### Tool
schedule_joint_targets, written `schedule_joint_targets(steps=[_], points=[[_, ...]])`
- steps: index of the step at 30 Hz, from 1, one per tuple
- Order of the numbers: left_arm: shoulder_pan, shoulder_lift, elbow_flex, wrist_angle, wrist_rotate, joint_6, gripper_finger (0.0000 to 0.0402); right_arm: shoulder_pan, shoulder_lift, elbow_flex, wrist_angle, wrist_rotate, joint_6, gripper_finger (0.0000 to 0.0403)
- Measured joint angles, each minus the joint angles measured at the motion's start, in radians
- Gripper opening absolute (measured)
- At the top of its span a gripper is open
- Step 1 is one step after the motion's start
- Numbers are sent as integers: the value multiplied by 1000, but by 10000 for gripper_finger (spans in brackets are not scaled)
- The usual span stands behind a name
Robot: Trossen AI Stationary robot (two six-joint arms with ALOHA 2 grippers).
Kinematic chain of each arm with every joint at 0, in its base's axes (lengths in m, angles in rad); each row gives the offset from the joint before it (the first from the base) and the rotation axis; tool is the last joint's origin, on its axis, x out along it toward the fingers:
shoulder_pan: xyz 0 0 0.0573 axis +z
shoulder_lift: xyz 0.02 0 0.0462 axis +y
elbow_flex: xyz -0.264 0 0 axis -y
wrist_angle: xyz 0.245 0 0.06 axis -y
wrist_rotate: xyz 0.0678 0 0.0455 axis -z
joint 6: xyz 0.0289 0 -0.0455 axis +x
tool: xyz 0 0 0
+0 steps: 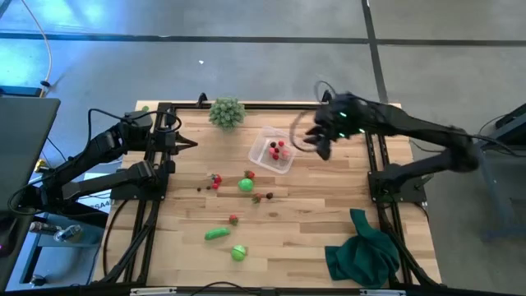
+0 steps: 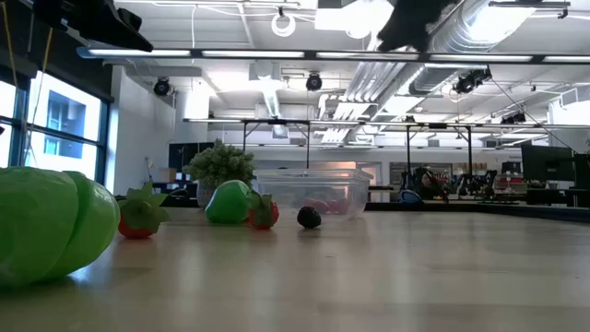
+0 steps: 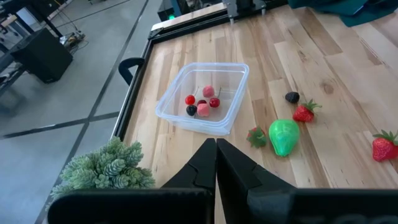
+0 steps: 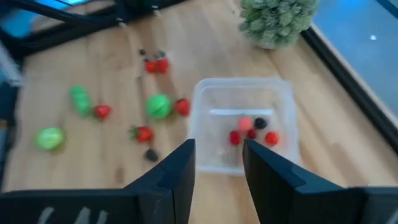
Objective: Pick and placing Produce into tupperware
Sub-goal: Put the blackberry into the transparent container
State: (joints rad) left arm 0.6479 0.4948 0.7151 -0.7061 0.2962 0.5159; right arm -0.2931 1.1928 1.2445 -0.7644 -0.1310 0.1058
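Right hand point(image 4: 217, 163) spread, empty, above tupperware point(image 4: 244, 123); left hand point(image 3: 216, 163) pressed together, parked.

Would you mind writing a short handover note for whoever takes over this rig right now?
Left gripper: shut, empty, parked at the table's left edge.
Right gripper: fingers apart, nothing between them, raised beside the tupperware at the back centre of the table.
Done: a handful of small red, pink and dark berries lie inside the tupperware.
Left: produce loose on the table, including a round green piece, a green oblong piece, another round green piece near the front, and several strawberries and small dark berries between them.
Not part of the job: spiky pale-green ball, dark green cloth.
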Motion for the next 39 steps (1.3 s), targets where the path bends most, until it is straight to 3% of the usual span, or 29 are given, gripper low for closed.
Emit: schedule_joint_targets(steps=[6,12,17,23,30,39], points=[[0,0,0,0,0,0,3,107,-251,-203,51,0,157,123],[0,0,0,0,0,0,3,194,-397,-387,176,7,191,123],[0,0,0,0,0,0,3,218,-415,-510,196,59,-10,123],[0,0,0,0,0,0,3,218,-400,-581,249,193,-62,123],[0,0,0,0,-1,0,3,218,-403,-581,345,198,-88,101],[0,0,0,0,-1,0,3,217,-403,-581,345,197,-105,76]])
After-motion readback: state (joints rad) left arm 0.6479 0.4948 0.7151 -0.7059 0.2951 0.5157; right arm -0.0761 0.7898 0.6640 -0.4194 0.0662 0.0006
